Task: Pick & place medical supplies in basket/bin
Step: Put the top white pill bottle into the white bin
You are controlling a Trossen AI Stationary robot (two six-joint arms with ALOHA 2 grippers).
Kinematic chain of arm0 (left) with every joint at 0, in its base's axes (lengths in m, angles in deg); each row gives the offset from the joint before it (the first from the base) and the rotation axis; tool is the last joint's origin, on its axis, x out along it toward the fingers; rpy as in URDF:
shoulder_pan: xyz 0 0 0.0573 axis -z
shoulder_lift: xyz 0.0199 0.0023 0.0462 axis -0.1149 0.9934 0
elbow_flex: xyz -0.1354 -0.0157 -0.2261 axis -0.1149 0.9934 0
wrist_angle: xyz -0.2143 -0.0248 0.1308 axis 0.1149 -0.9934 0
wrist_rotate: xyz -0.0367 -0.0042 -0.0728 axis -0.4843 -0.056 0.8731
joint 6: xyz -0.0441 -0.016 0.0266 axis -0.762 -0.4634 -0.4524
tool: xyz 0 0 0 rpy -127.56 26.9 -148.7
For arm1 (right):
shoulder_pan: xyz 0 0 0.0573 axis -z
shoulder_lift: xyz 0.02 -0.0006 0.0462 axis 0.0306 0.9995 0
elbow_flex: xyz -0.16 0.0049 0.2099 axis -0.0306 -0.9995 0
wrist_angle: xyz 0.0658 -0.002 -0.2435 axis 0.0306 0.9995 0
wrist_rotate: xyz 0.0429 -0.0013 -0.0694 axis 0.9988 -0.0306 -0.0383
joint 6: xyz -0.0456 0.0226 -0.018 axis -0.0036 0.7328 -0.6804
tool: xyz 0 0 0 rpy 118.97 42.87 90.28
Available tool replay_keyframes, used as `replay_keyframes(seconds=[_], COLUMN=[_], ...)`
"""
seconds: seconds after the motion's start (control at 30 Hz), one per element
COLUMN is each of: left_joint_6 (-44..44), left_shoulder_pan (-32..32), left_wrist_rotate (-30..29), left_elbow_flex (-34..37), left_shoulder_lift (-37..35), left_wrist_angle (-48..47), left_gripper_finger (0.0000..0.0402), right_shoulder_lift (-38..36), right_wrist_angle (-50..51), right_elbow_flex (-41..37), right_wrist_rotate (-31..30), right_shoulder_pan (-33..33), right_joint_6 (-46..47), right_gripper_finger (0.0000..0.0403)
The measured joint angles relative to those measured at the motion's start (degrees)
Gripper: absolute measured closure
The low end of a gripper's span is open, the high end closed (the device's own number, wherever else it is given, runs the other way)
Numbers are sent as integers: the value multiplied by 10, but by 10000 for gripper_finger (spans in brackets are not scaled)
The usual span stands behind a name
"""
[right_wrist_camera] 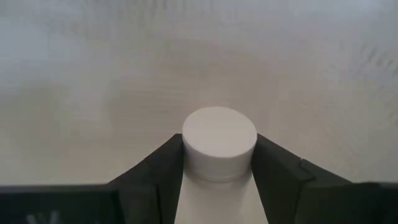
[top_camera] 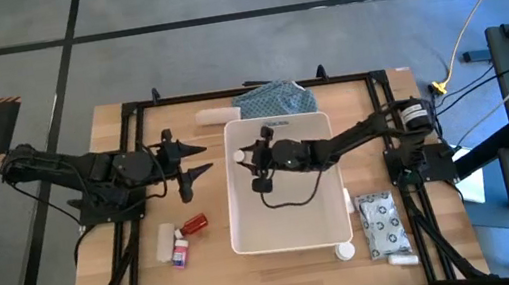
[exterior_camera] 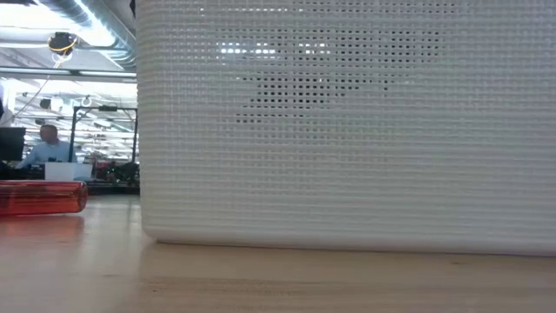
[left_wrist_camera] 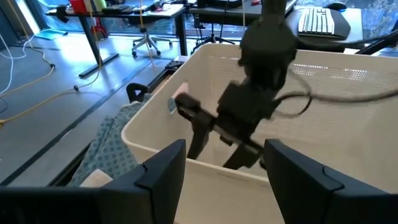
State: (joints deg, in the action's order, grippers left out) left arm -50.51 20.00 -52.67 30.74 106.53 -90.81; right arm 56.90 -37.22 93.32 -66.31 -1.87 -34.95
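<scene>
In the right wrist view the grip is made plain: a small white bottle (right_wrist_camera: 219,144) is clamped between the dark fingers (right_wrist_camera: 155,171) of the right gripper (right_wrist_camera: 219,163), its round cap facing up. In the high view, the right gripper (top_camera: 244,156) is seen inside the white bin (top_camera: 291,238), at frame centre, toward its upper left corner. The left gripper (top_camera: 199,161) is held just left of the bin, its fingers spread with nothing between them. A red bottle (top_camera: 193,223) lies lower left of the bin, a grey patterned pouch (top_camera: 382,223) at its right, and a blue-green cloth (top_camera: 275,99) above. The low view is mostly blocked by the bin's wall (exterior_camera: 347,122).
</scene>
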Motion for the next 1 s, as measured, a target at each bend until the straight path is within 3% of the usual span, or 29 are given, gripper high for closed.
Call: replay_keyframes(seconds=[0.67,1.0], left_joint_6=[-1,-1], left_shoulder_pan=[0,0], left_wrist_rotate=[0,0], left_elbow_flex=[0,0], left_shoulder_lift=[0,0], left_wrist_angle=[0,0], left_gripper_finger=[192,192], right_shoulder_lift=[29,29], right_wrist_angle=[17,18], right_elbow_flex=[-1,-1], right_wrist_rotate=[0,0], right_shoulder_pan=[0,0], right_joint_6=[-2,-2], right_gripper_finger=[235,196])
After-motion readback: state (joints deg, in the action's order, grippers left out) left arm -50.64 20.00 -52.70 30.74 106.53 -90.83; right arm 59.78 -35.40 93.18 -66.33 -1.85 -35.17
